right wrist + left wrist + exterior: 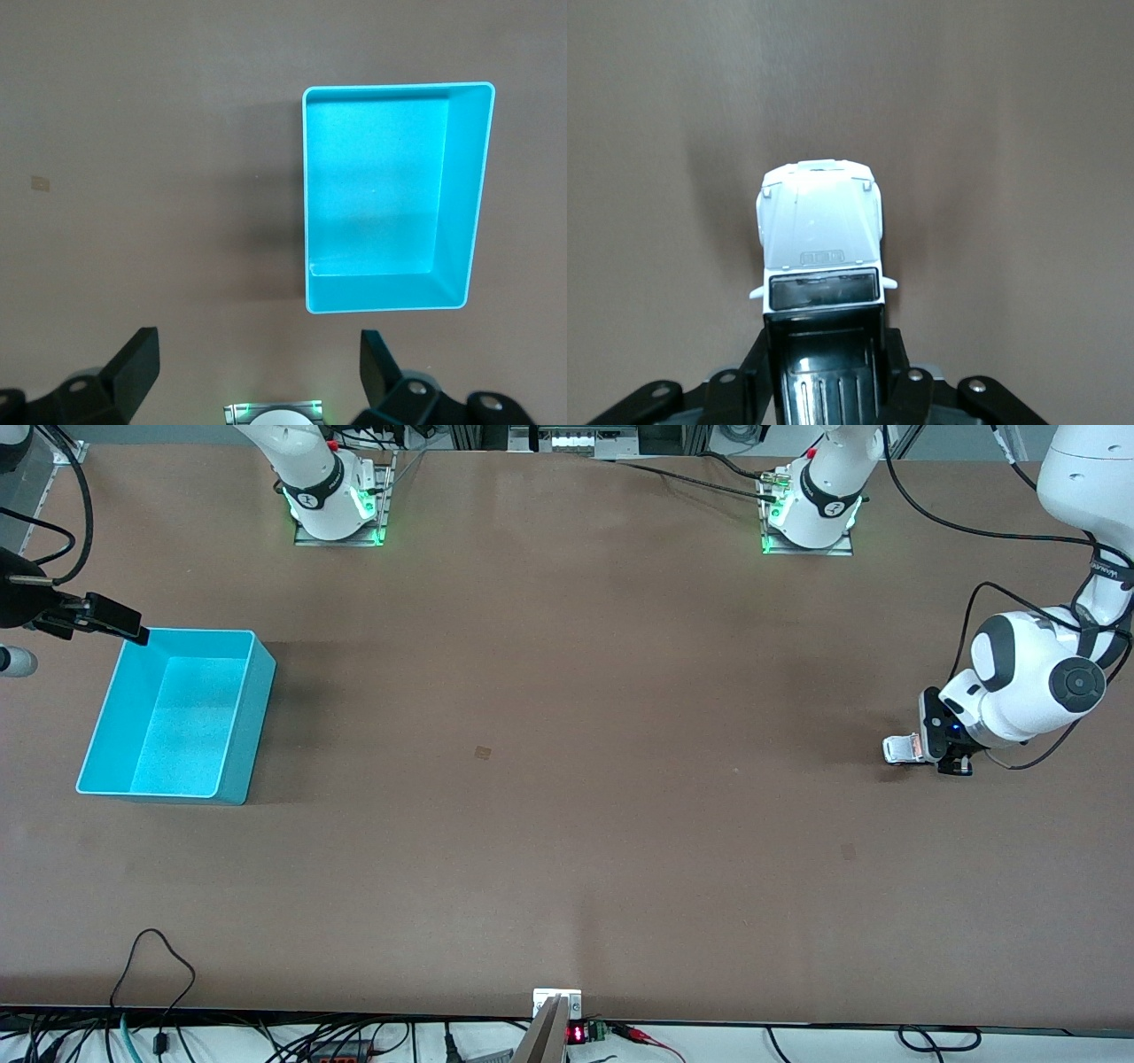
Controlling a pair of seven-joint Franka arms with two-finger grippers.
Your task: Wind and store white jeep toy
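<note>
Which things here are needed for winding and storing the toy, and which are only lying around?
Needed:
- white jeep toy, gripped by the left hand at the left arm's end of the table
- teal bin, empty, at the right arm's end
- right hand, open, over the table beside the bin

Lying around:
- cables at the table edge nearest the front camera

I see even, diffuse overhead light on the matte brown table [567, 779], a soft shadow beside the teal bin [177, 717], green glow at both arm bases, and a slightly soft, glossy white jeep toy [821, 232].
</note>
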